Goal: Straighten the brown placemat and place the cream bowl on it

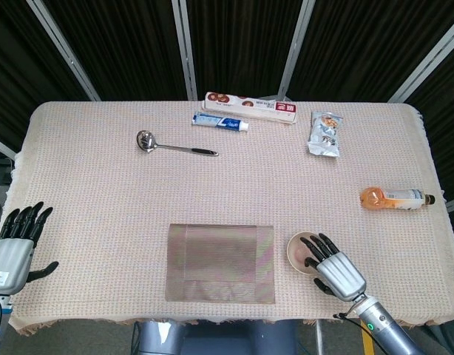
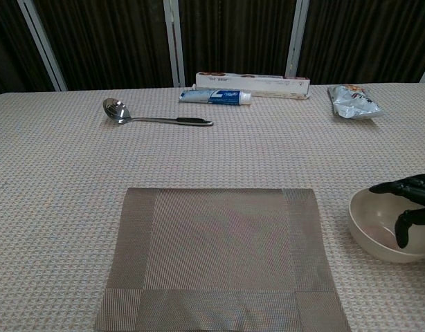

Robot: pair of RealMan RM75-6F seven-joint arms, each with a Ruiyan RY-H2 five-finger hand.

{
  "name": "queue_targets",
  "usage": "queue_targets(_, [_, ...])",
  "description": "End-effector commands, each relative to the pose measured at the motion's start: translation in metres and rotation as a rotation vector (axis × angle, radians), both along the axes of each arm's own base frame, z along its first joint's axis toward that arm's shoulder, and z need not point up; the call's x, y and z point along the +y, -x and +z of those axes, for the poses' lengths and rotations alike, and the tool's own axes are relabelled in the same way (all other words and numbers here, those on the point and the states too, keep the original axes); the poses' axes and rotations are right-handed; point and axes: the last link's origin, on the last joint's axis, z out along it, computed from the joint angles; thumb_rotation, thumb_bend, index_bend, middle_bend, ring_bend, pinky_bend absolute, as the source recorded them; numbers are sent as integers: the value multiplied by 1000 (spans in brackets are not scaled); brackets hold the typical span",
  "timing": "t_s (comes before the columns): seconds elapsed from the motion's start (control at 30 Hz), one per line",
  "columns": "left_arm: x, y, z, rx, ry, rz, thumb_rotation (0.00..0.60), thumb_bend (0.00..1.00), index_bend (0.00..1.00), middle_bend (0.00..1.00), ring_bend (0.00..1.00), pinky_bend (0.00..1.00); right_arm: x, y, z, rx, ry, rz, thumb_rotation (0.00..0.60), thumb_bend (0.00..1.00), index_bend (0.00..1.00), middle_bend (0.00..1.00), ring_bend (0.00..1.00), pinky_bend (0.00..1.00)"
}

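The brown placemat (image 1: 221,262) (image 2: 219,256) lies flat and square to the table's near edge. Just right of it stands the cream bowl (image 1: 299,248) (image 2: 376,220), upright on the cloth. My right hand (image 1: 332,268) (image 2: 410,204) hovers over the bowl's right half with its dark fingers spread above the rim and inside; it holds nothing. My left hand (image 1: 12,245) sits open at the table's near left corner, fingers apart, far from the mat. The chest view does not show the left hand.
Along the far side lie a steel ladle (image 1: 174,145), a toothpaste tube (image 1: 220,122), a long red-and-white box (image 1: 251,108) and a silver snack bag (image 1: 325,134). An orange bottle (image 1: 395,198) lies on its side at the right edge.
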Motion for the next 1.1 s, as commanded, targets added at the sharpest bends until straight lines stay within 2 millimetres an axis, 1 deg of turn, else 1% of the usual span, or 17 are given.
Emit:
queue_targets(0.03, [0,0,0,-2,2,-2,600,0,0,0,0,0,-3,0,-4,4,10,3,600,390,586,0,0,0])
queue_targets(0.07, [0,0,0,-2,2,-3,600,0,0,0,0,0,-3,0,-5,1,10,2,600,428,615,0,0,0])
queue_targets(0.1, [0,0,0,-2,0,-4,600,0,0,0,0,0,-4,-1,-6,-11,12,-3,600,455,625,0,0,0])
queue_targets(0.13, [0,0,1,-2,0,-3,600,0,0,0,0,0,-4,-1,-6,-16,12,-5,600,467,614,0,0,0])
queue_targets(0.17, [0,0,1,-3,-1,-3,600,0,0,0,0,0,-5,-1,-7,-24,11,-8,600,477,562,0,0,0])
queue_targets(0.23, [0,0,1,-5,-2,-3,600,0,0,0,0,0,-5,-2,-8,-31,12,-6,600,485,518,0,0,0])
queue_targets(0.27, [0,0,1,-5,-2,-3,600,0,0,0,0,0,-6,-2,-9,-33,13,-2,600,487,533,0,0,0])
queue_targets(0.4, [0,0,2,-6,-1,-5,600,0,0,0,0,0,-8,-5,-8,-64,31,8,600,489,719,0,0,0])
queue_targets(0.5, [0,0,2,-8,-2,-3,600,0,0,0,0,0,-12,-7,-4,-103,58,8,600,488,740,0,0,0])
queue_targets(0.6, [1,1,3,-10,-2,-3,600,0,0,0,0,0,-21,-11,6,-152,99,6,600,500,752,0,0,0])
queue_targets(0.73, [1,1,3,-12,-3,-1,600,0,0,0,0,0,-36,-16,20,-219,159,-13,600,510,762,0,0,0])
queue_targets(0.87, [2,2,4,-13,-6,1,600,0,0,0,0,0,-55,-20,35,-275,200,-44,600,510,766,4,0,0])
queue_targets(0.97, [3,3,4,-12,-6,8,600,0,0,0,0,0,-77,-24,46,-288,242,-52,600,511,768,11,0,0])
queue_targets(1.0, [4,3,3,-13,-4,11,600,0,0,0,0,0,-88,-27,50,-288,259,-54,600,510,768,12,0,0])
queue_targets(1.1, [5,4,2,-11,-4,15,600,0,0,0,0,0,-110,-30,56,-272,296,-58,600,510,768,17,0,0])
